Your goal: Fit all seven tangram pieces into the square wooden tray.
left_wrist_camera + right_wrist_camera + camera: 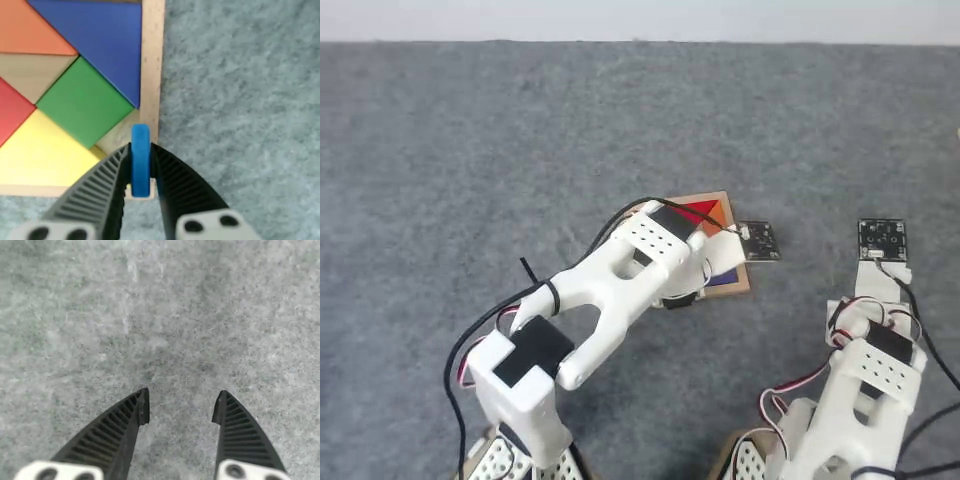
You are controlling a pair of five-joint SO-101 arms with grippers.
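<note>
- One small blue piece [140,134] stands on edge between the fingers of the left gripper [140,150], which is closed on its flat faces. Holding it upright looks meant to let a thin edge enter a tight slot first.
- It hangs just over the corner of the square wooden tray [151,60], above a bare triangular gap [118,134] between the green square [85,102] and the rim. That gap seems to be its intended seat.
- Around the gap lie the large blue triangle [100,35], the yellow piece [45,155], the orange piece [30,30] and the red piece [11,112], all flat and edge to edge.
- A pale patch [30,75] sits between orange and green; I cannot tell whether it is bare floor or a wood-coloured piece.
- In the high view the left arm [620,290] leans over the tray, covering most of it.
- The right gripper [182,407] hangs about half open and holds nothing, over bare grey carpet [160,315] well apart from the tray, probably parked clear of the work.
- The piece must tip flat to seat, and it could catch on the rim.
</note>
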